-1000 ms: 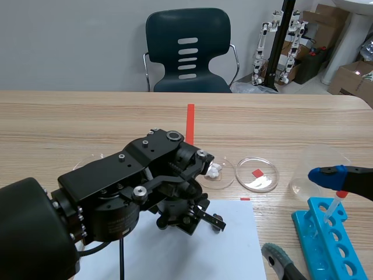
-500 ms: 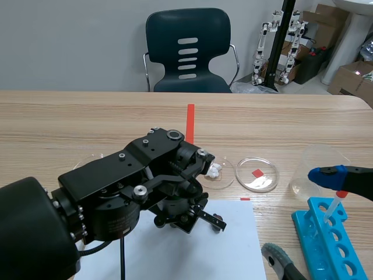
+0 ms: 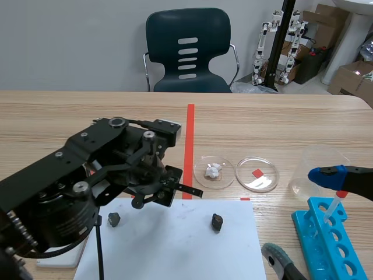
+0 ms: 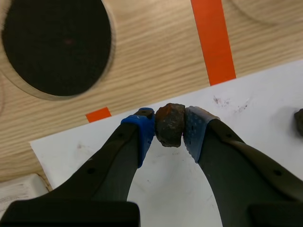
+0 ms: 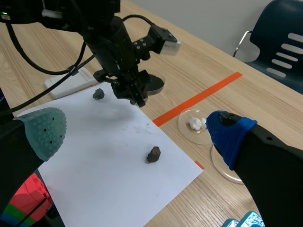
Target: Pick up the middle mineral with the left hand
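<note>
Here, clamps the middle mineral (image 4: 170, 124) between the left gripper (image 4: 169, 128) pads (image 4: 142, 133), just above the white paper (image 3: 175, 248). Counts three minerals altogether, with a grey mineral (image 3: 114, 219) and a brown mineral (image 3: 217, 221) lying well apart on that sheet. Holds the right gripper (image 5: 137, 135) spread wide, gripping nothing.

Left arm (image 3: 87, 175) hides the gripped mineral (image 4: 169, 125) in scene view (another mineral (image 4: 299, 121) edge-cropped).

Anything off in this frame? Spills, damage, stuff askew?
Nothing spilled or broken. The only oddity is a few faint smudges on the white sheet, near its edge. The left tool is shut on one rock; a second rock and a third rock lie apart on the sheet.
</note>
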### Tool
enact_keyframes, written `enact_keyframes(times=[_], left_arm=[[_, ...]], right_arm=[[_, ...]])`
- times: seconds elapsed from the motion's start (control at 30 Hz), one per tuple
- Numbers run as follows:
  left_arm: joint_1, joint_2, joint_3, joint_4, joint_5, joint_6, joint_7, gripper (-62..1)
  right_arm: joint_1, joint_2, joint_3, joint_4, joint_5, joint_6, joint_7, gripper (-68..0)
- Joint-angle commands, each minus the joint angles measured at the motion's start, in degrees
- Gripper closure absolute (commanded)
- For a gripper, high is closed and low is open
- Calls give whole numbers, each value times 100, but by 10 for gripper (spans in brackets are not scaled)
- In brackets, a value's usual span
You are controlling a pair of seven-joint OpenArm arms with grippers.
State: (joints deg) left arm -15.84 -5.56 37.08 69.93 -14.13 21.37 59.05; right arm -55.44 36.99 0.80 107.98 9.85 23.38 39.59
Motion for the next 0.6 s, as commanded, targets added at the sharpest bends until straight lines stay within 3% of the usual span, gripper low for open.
enact_keyframes(times=[0.0, 0.57], left_arm=[[195, -96, -79, 310, 0, 13, -269, -87], [2892, -1172, -1818, 3292, 22, -11, -3390, -87]], right_arm=[[9, 61, 66, 39, 83, 7, 87, -621], [9, 61, 66, 39, 83, 7, 87, -621]])
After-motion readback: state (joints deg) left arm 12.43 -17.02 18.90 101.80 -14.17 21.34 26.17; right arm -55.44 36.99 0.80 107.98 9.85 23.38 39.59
